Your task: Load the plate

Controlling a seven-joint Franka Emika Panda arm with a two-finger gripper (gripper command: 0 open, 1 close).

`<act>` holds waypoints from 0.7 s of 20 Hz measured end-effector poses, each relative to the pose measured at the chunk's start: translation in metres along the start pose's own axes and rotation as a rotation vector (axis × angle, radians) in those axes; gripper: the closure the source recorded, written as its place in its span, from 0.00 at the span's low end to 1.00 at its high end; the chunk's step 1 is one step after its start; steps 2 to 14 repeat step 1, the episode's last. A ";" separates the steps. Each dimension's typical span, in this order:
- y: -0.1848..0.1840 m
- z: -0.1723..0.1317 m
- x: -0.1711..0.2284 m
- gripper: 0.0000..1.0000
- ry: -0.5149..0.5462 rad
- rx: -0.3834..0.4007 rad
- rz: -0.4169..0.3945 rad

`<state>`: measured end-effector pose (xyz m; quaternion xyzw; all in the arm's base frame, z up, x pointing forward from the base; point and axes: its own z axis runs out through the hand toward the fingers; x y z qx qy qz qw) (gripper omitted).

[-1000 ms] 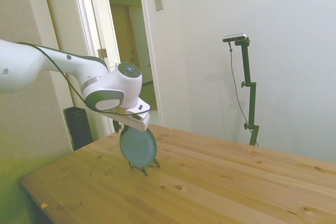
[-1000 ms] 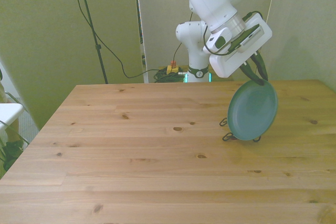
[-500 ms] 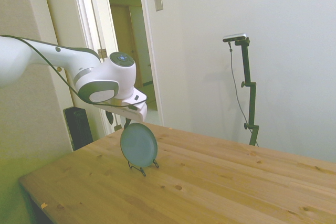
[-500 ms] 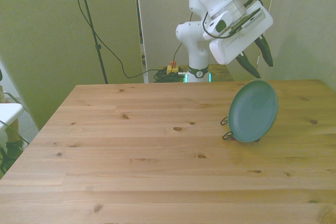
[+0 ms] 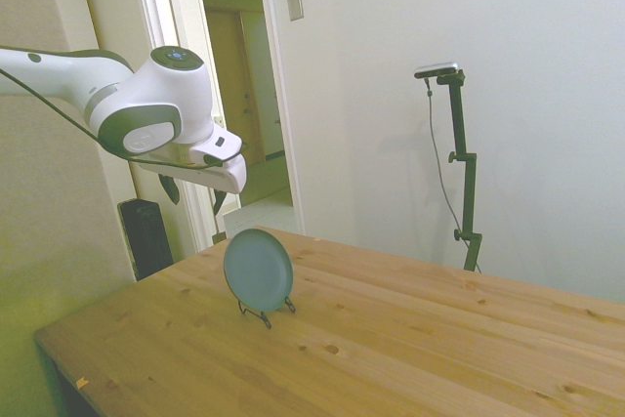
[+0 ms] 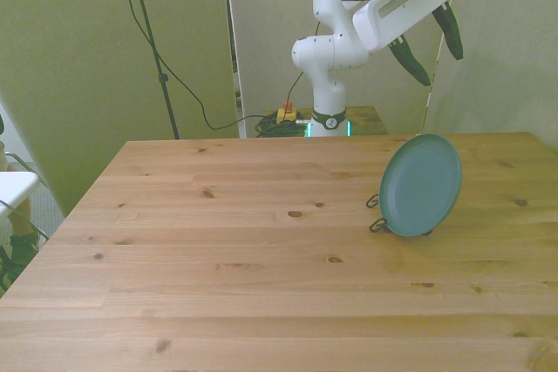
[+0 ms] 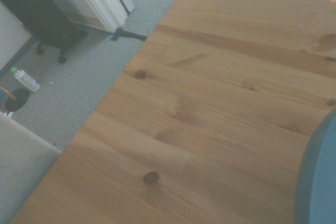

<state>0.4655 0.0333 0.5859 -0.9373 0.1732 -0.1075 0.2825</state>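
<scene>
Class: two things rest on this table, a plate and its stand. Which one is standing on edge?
The teal plate: it stands nearly upright on its rim, held by the thin black wire stand, which sits low on the wooden table.

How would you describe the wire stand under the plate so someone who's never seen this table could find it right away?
Start at the wooden table and look toward the front view's right side, where a round teal plate stands nearly upright on its edge. The thin black wire stand sits at its base, showing only as small dark loops on the wood. It is the only wiry black thing on the tabletop.
</scene>
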 end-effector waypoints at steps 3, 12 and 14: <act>0.000 0.002 0.000 0.00 0.002 -0.024 0.005; 0.000 0.002 0.000 0.00 0.002 -0.024 0.005; 0.000 0.002 0.000 0.00 0.002 -0.024 0.005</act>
